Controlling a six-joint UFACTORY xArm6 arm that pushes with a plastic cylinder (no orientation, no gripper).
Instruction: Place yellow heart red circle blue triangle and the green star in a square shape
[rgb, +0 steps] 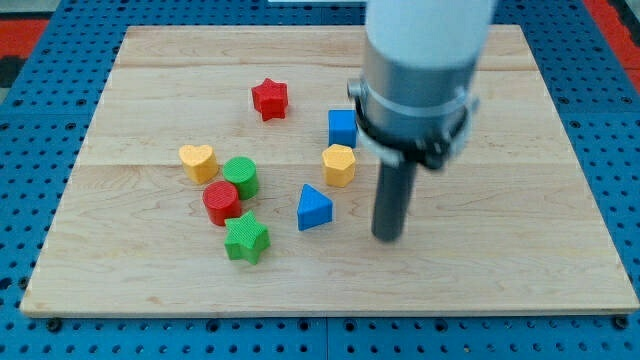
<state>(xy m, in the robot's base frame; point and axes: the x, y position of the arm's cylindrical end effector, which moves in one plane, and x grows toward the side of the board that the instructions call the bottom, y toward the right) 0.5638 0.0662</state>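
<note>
The yellow heart (198, 161) lies left of centre on the wooden board. The red circle (221, 202) sits just below and right of it, touching the green circle (241, 176). The green star (246, 239) lies right below the red circle. The blue triangle (314, 208) lies a little right of the red circle, apart from it. My tip (388, 236) rests on the board right of the blue triangle, a clear gap away, and touches no block.
A red star (269, 98) lies toward the view's top. A blue cube (342, 128) and a yellow hexagon (339, 165) sit just above the blue triangle, close to the rod's left side. The board (520, 250) lies on a blue perforated table.
</note>
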